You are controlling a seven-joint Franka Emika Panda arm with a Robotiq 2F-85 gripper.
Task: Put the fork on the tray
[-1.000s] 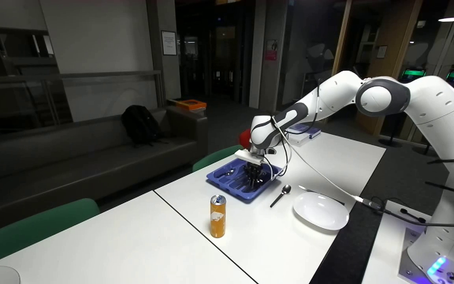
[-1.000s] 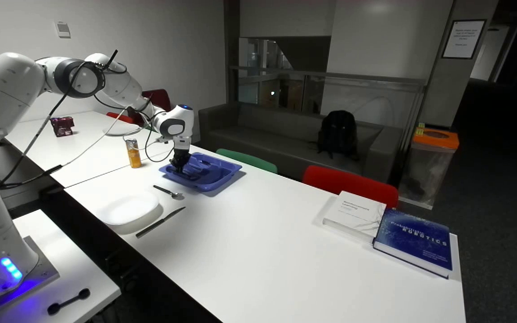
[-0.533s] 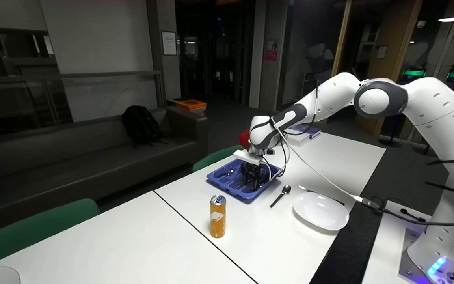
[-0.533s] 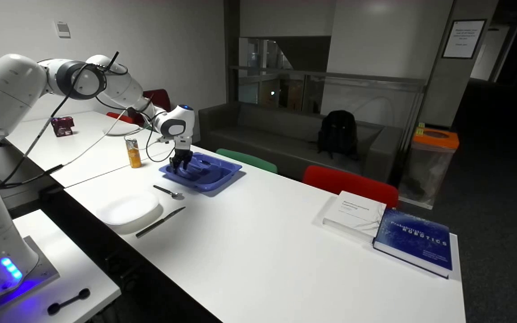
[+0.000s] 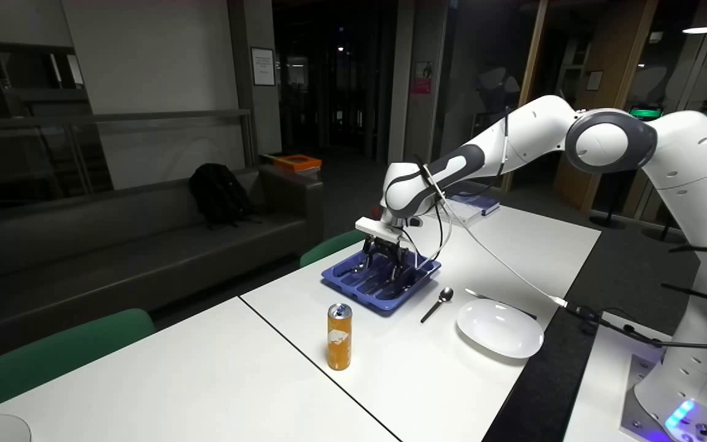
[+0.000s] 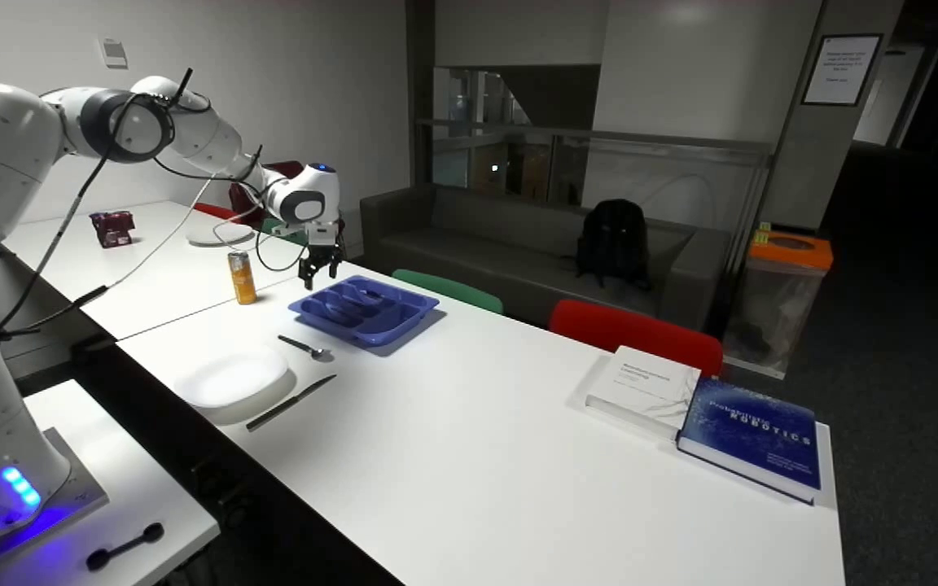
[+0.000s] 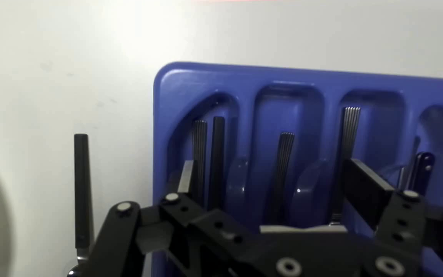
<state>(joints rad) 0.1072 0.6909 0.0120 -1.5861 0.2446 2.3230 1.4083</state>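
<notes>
The blue compartmented tray (image 5: 353,296) sits on the white table in both exterior views. Over it hovers my gripper (image 7: 272,171), jaws spread wide and holding nothing. In the wrist view several dark handles lie inside the tray. The leftmost compartment has a smooth black handle (image 7: 217,150) beside a ribbed handle (image 7: 199,142). Another ribbed handle (image 7: 284,152) rests in the compartment between the fingers. My gripper covers the heads of these utensils, so I cannot tell for sure which is the fork. No fork shows on the open table.
A dark-handled spoon (image 5: 446,294) lies beside the tray on the robot's side. Past it are a white plate (image 5: 498,331) and a knife (image 6: 291,402). An orange can (image 5: 339,351) stands near the table seam. Two books (image 6: 750,435) lie at the table's far end.
From low inside the tray, with its fingers together, my gripper has opened fully and risen above the rim. The tray and the utensils on the table have stayed put.
</notes>
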